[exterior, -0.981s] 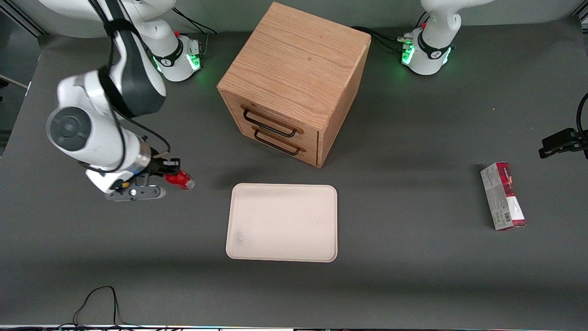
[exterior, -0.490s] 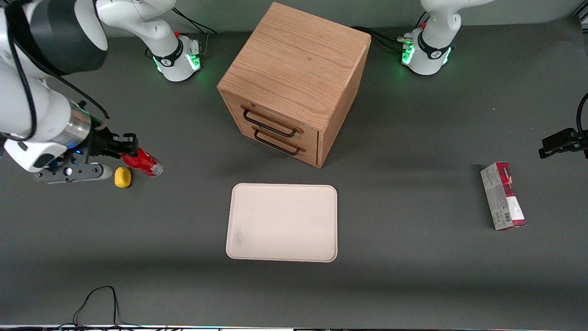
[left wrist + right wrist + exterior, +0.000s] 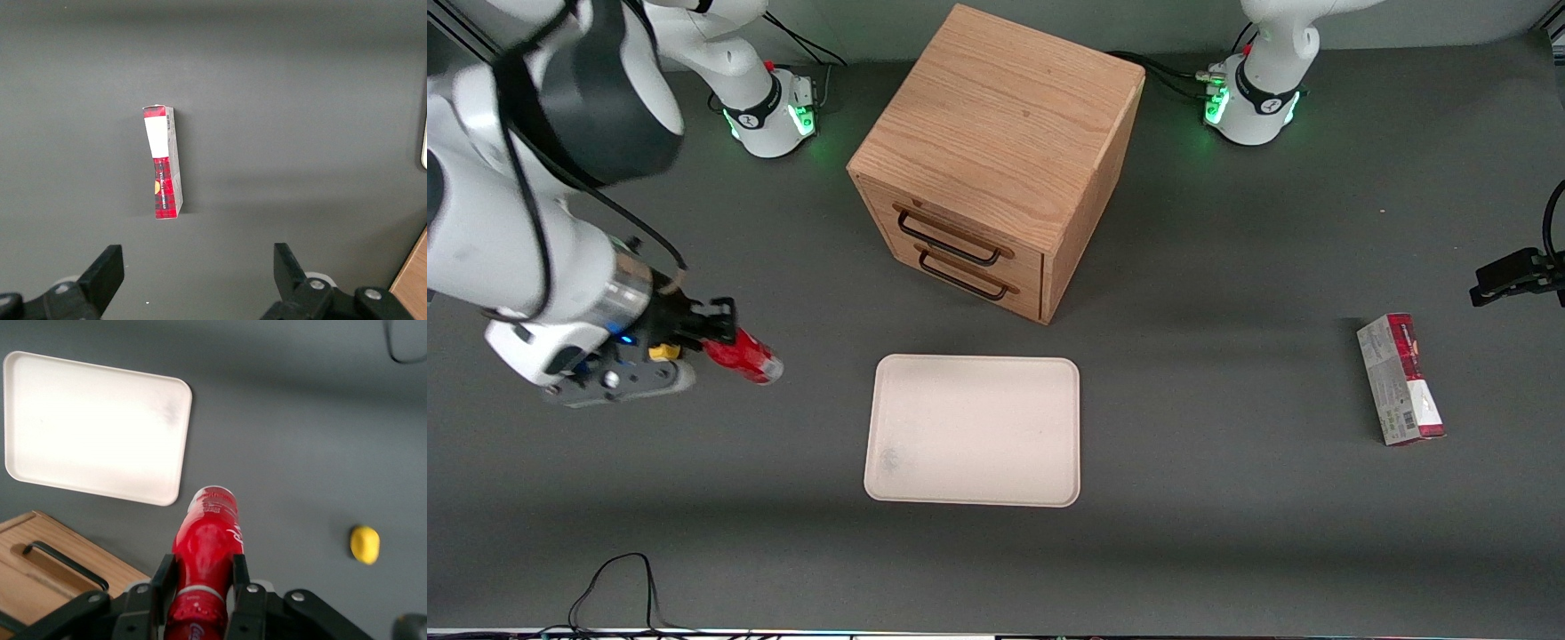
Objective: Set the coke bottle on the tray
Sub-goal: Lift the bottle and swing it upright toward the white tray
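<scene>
My right gripper [image 3: 713, 335] is shut on the coke bottle [image 3: 744, 356], a small red plastic bottle. The fingers [image 3: 165, 579] clamp its neck end, and its base points toward the tray. In the right wrist view the coke bottle [image 3: 207, 543] fills the gap between the jaws of the gripper [image 3: 200, 579]. Gripper and bottle hang above the dark table, toward the working arm's end. The cream-white tray [image 3: 972, 431] lies flat beside them with a strip of table between, and nothing lies on the tray [image 3: 93, 427].
A wooden two-drawer cabinet [image 3: 996, 160] stands farther from the front camera than the tray. A yellow lump [image 3: 365, 544] lies on the table under the gripper, mostly covered in the front view. A red-and-grey carton [image 3: 1400, 378] lies toward the parked arm's end. A black cable [image 3: 618, 578] loops near the table's front edge.
The gripper, holding the bottle throughout, swung away from the tray and has now come back toward it and nearer the front camera. The yellow lump, exposed half a second ago, is mostly covered again.
</scene>
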{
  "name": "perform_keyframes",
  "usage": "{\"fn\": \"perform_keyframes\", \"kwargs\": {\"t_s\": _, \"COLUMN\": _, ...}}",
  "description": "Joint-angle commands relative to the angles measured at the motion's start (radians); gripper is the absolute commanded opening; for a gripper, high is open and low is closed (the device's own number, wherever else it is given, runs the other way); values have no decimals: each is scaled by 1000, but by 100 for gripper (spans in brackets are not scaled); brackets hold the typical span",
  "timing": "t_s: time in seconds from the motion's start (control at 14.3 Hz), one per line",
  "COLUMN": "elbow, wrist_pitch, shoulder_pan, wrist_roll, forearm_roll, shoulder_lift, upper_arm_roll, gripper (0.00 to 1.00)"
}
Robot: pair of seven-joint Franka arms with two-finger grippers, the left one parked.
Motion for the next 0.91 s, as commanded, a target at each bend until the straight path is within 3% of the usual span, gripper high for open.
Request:
{"fn": "perform_keyframes", "kwargs": {"t_s": 0.0, "elbow": 210, "wrist_pitch": -23, "shoulder_pan": 8, "wrist_roll": 44, "forearm_roll": 16, "shoulder_lift": 122, "upper_arm_roll": 31, "gripper": 0}}
{"fn": "perform_keyframes", "kwargs": {"t_s": 0.42, "elbow": 209, "wrist_pitch": 25, "shoulder_pan": 66, "wrist_roll": 106, "forearm_roll": 7, "shoulder_lift": 142, "upper_arm_roll": 43, "gripper": 0}}
{"fn": "perform_keyframes", "kwargs": {"t_s": 0.84, "elbow": 206, "wrist_pitch": 112, "shoulder_pan": 68, "wrist_roll": 104, "forearm_roll": 5, "shoulder_lift": 285, "upper_arm_roll": 45, "gripper": 0}}
